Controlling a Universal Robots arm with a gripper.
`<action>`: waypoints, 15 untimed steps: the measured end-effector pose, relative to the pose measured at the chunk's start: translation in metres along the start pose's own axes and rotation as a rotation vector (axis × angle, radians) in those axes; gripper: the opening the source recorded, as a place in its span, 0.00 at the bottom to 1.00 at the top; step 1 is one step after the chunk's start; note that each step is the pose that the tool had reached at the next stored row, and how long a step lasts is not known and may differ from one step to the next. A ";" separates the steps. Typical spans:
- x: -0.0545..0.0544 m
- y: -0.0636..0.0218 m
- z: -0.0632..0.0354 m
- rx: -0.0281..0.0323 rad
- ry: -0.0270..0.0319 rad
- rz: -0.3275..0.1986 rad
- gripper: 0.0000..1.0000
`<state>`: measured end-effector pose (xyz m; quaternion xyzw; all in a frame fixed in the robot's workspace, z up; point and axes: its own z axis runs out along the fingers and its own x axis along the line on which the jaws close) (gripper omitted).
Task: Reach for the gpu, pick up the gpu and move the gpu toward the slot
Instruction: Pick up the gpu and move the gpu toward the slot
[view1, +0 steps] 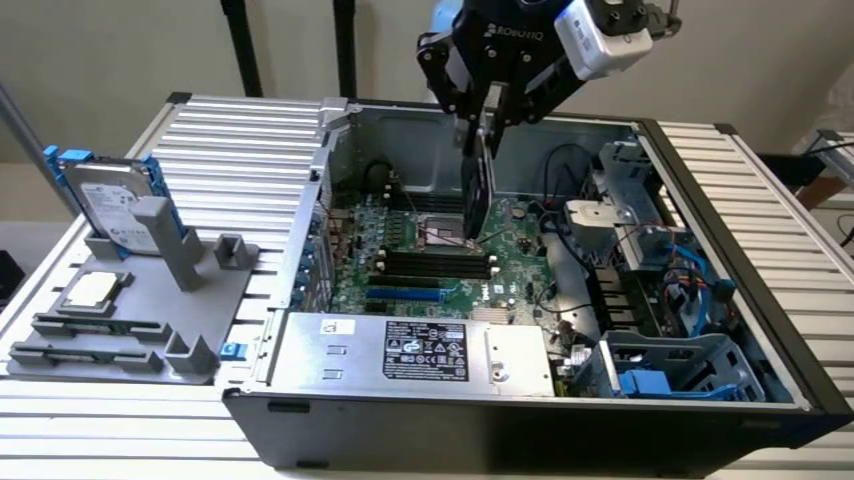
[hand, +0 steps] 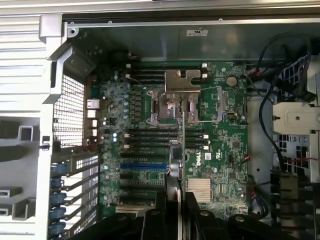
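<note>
Gpu (view1: 477, 185): thin card held on edge, hanging vertically from the gripper over the open computer case; in the wrist view it reads as a narrow strip (hand: 176, 155) running out from between the fingers across the motherboard

Gripper (view1: 483, 120): jaws closed down to a narrow gap, pinching the card by its upper edge; in the wrist view the two dark fingers (hand: 155, 220) sit tight on either side of the strip

Where the card is: above the middle of the motherboard (view1: 400, 255), lower edge near the processor socket (hand: 172, 107) and the black memory slots (hand: 150, 137); whether it touches the board I cannot tell

Blue slot (hand: 142, 165): lies just beside the card's line in the wrist view, not under it

Risk 1: grip is on a thin edge only, so the card may swivel or slip between the pads if it bumps anything

Risk 2: lower edge hangs close to the socket lever and memory slots; a descent at this spot would likely strike them, not a slot

Risk 3: loose black cables (view1: 561, 170) at the exterior view's right of the card could snag the fingers or the card on a sideways move

Risk 4: a slight tilt of the card would jam it at the slot mouth

Arm pose: wrist pointing straight down from the top of the exterior view, tool over the case (view1: 534, 430) interior, wrist camera housing (view1: 607, 35) on the exterior view's right of the tool

Off to the side: silver hard drive (view1: 114, 205) and small chip (view1: 91, 290) on the grey fixture (view1: 174, 320), well apart from the gripper
</note>
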<state>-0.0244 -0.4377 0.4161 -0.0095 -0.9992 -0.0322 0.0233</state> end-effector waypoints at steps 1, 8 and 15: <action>-0.001 0.0016 0.0008 -0.0001 -0.0033 0.000 0.26; -0.004 0.0049 0.0051 0.0000 -0.0270 -0.003 0.26; -0.004 0.0049 0.0052 0.0000 -0.0271 -0.003 0.26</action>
